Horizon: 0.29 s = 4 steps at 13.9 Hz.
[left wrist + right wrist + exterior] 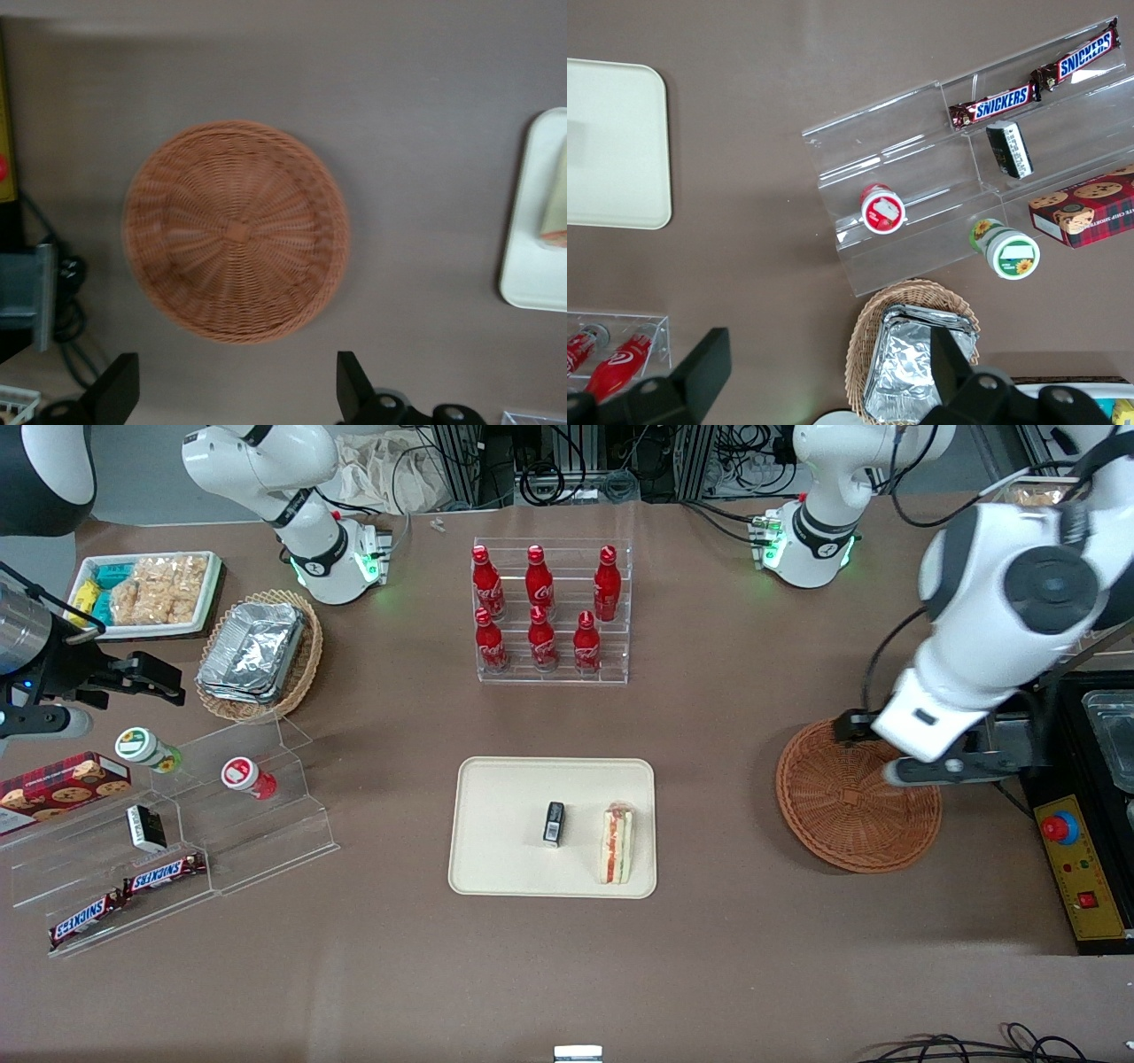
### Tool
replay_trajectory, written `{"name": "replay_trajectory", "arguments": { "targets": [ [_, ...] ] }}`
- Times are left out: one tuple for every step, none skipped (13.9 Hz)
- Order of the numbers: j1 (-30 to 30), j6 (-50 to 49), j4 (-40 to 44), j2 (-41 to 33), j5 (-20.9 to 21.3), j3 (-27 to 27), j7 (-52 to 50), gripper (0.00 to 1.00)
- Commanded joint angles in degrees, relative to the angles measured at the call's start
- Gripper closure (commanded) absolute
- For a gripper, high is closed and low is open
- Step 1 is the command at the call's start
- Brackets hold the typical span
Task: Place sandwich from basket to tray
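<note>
A brown-covered table crowded with shop goods: the sandwich (pixel 617 843) now lies on the cream tray (pixel 496 797), close to the tray's edge nearest the working arm's end of the table, with its red and green filling edge showing. A small black packet (pixel 554 823) sits just beside it, nearer the tray's middle. The round reddish-brown basket (pixel 842 815) stands well apart from the tray, toward the working arm's end of the table, and the wrist view shows its woven floor bare (pixel 235 232).

By the look of it the transfer is done: the sandwich is out of the basket and resting flat inside the tray's rim, with nothing gripping it. What seems left, at most, is for the arm to pull clear and settle.

The left arm's gripper (pixel 952 766) hangs above the basket, over the back part of its rim, wrist camera looking straight down into the wicker. Its jaws stand wide apart and carry nothing; both dark fingertips (pixel 120 390) frame bare tabletop just outside the basket's rim. The tray's rounded corner (pixel 540 212) and a sliver of the sandwich (pixel 556 208) show in that same wrist view.
</note>
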Motion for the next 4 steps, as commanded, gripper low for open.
{"name": "replay_trajectory", "arguments": {
  "targets": [
    [6.83, -1.60, 3.17, 2.11, -4.82, -0.70, 2.34, 0.00],
    [7.46, -1.87, 5.36, 3.51, -4.48, -0.61, 2.34, 0.00],
    [7.55, -1.96, 6.34, 3.88, -4.39, -0.61, 1.99, 0.00],
    [7.55, -1.96, 6.18, 3.88, -4.22, -0.61, 1.99, 0.00]
  ]
}}
